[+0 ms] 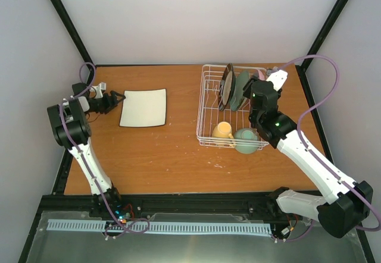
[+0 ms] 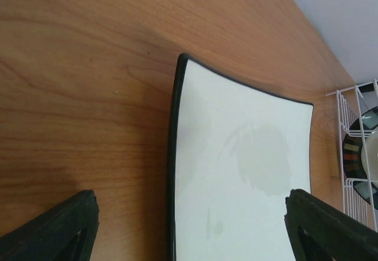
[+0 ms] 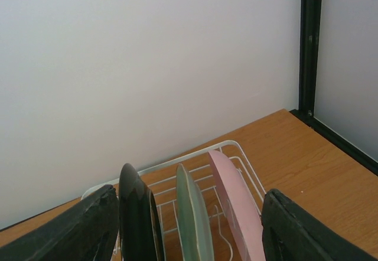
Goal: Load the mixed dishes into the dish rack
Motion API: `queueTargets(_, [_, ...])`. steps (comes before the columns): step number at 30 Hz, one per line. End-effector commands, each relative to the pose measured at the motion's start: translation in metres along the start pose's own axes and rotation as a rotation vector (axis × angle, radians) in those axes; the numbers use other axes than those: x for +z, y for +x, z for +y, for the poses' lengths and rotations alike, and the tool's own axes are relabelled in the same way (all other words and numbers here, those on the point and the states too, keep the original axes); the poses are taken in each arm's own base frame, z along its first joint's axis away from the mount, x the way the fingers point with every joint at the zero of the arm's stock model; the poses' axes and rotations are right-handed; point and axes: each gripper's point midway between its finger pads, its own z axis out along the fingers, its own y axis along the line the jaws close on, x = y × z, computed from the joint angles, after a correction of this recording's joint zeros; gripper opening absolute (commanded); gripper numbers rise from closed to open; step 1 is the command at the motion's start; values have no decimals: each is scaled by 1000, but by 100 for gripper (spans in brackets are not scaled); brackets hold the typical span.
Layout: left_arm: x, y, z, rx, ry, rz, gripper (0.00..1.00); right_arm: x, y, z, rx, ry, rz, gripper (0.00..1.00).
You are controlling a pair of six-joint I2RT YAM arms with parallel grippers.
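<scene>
The white square plate point(image 1: 143, 108) point(image 2: 236, 172) lies flat on the table at the left. My left gripper point(image 1: 118, 100) point(image 2: 192, 228) is open at its left edge, one finger over bare wood and the other over the plate. In the dish rack point(image 1: 205, 105) point(image 3: 236, 149) the dark-rimmed plate point(image 1: 227, 86) point(image 3: 136, 214), mint-green plate point(image 1: 241, 90) point(image 3: 192, 219) and pink plate point(image 1: 262, 72) point(image 3: 233, 208) stand on edge. The yellow mug point(image 1: 222, 131) and mint-green bowl point(image 1: 246, 140) sit in its front part. My right gripper point(image 1: 257, 89) point(image 3: 195, 231) hovers open over the standing plates, holding nothing.
The white back wall rises just behind the rack, and black frame posts point(image 3: 311, 48) stand at the corners. Bare wooden tabletop point(image 1: 178, 150) lies between the square plate and the rack. The right arm reaches over the rack's right side.
</scene>
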Motion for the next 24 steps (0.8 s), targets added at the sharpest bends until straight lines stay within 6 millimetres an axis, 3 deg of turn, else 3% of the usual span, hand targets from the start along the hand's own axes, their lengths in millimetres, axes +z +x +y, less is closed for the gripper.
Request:
queueTargets(1, [9, -7, 8, 31, 35, -22, 87, 2, -8, 4, -2, -15, -35, 66])
queueTargets(10, [27, 3, 12, -12, 156, 25, 80, 8, -8, 11, -4, -28, -41, 65])
queueTargets(18, [42, 16, 15, -40, 201, 70, 64, 14, -2, 17, -3, -43, -27, 65])
queueTargets(24, [48, 18, 7, -37, 223, 94, 62, 16, 1, 18, -5, -48, -22, 65])
